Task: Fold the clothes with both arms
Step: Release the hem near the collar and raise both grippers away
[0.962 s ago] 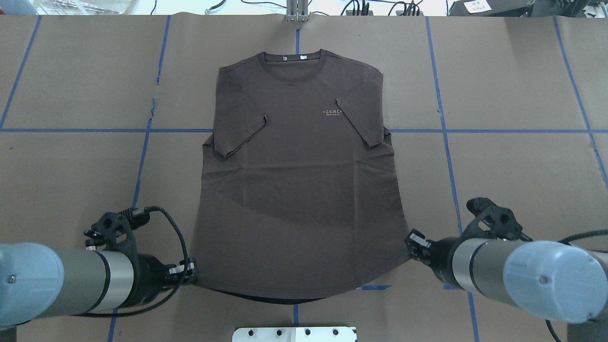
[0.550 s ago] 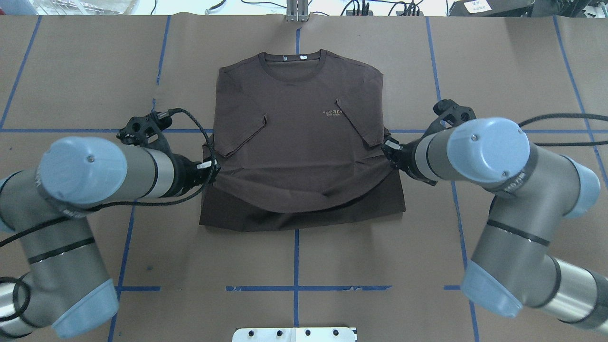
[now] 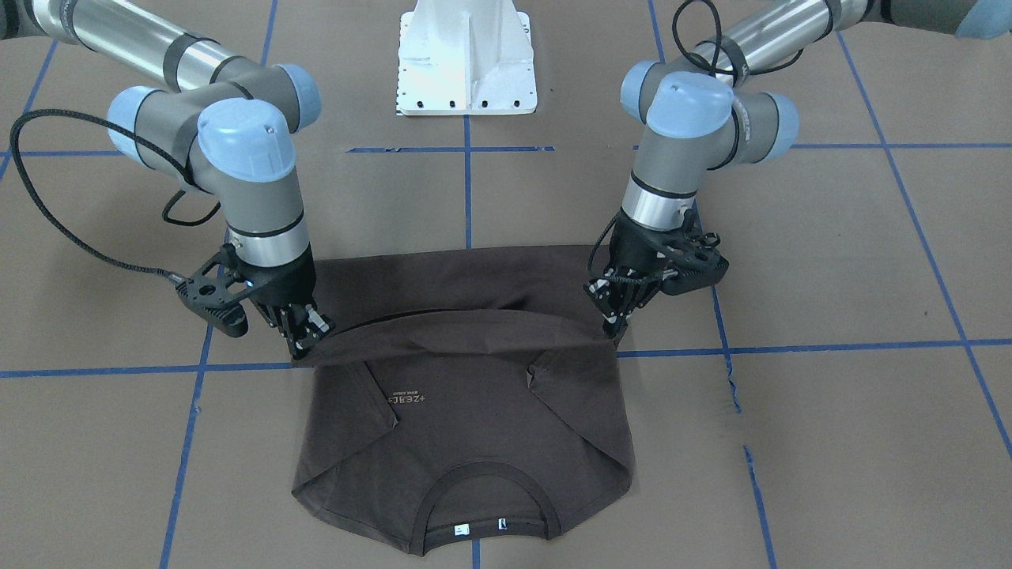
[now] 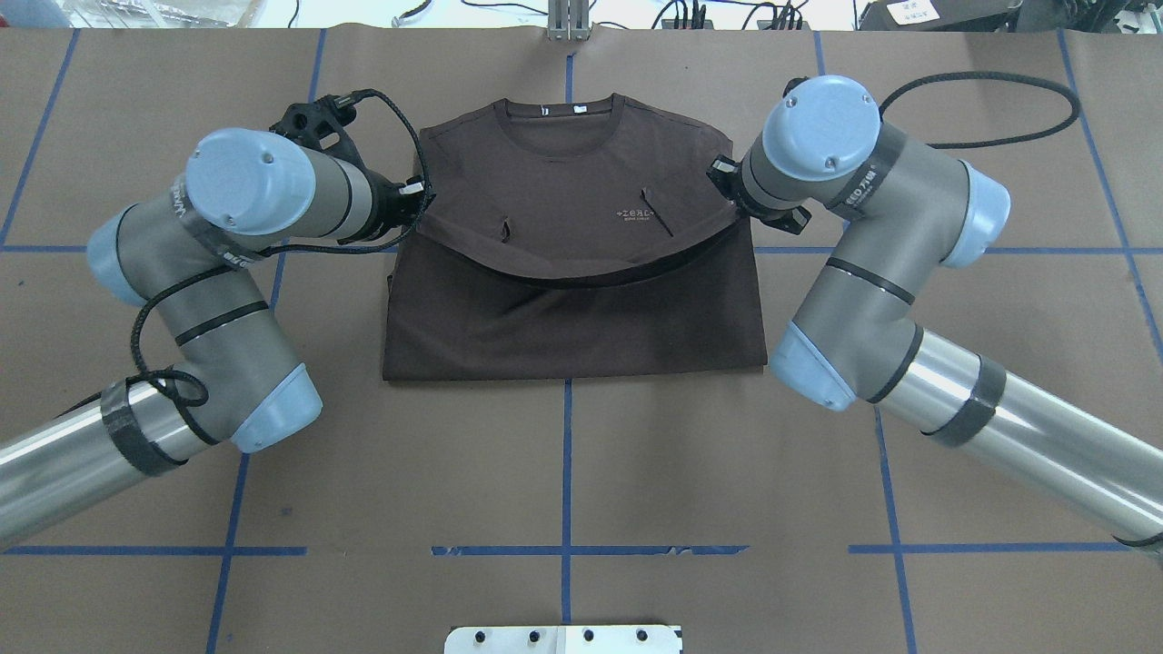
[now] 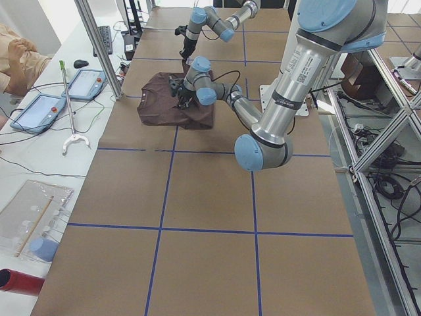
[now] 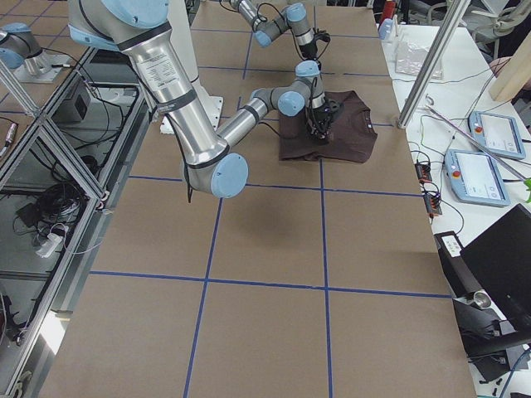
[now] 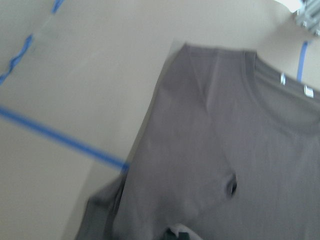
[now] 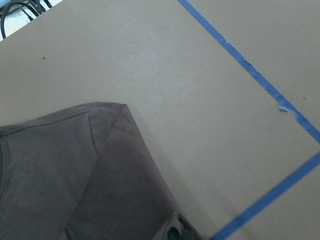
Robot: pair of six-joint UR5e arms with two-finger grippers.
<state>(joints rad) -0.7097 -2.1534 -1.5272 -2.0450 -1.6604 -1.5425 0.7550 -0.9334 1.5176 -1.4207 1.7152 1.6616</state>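
Note:
The dark brown T-shirt [image 4: 572, 313] lies front up on the brown table, collar [image 4: 559, 111] at the far side with small white tags. Its hem is lifted and doubled over the body, sagging in the middle just below the pale chest lettering [image 4: 635, 214]. My left gripper [image 4: 413, 195] is shut on the hem's left corner and my right gripper [image 4: 727, 186] on its right corner. In the front-facing view the left gripper [image 3: 613, 325] and right gripper [image 3: 304, 344] hold the hem taut above the T-shirt [image 3: 466, 411]. The left wrist view shows the collar and shoulder [image 7: 225, 150].
The white pedestal base [image 3: 466, 63] stands at the near edge. Blue tape lines [image 4: 563, 549] grid the table. A metal post [image 4: 568, 23] rises at the far edge. Tablets [image 5: 39, 112] and cables lie on a side desk, where a person [image 5: 16, 56] sits.
Both grippers have carried the hem from the near edge across the body, from sleeve level half a second ago up to chest level now. The fold line has moved farther from the robot.

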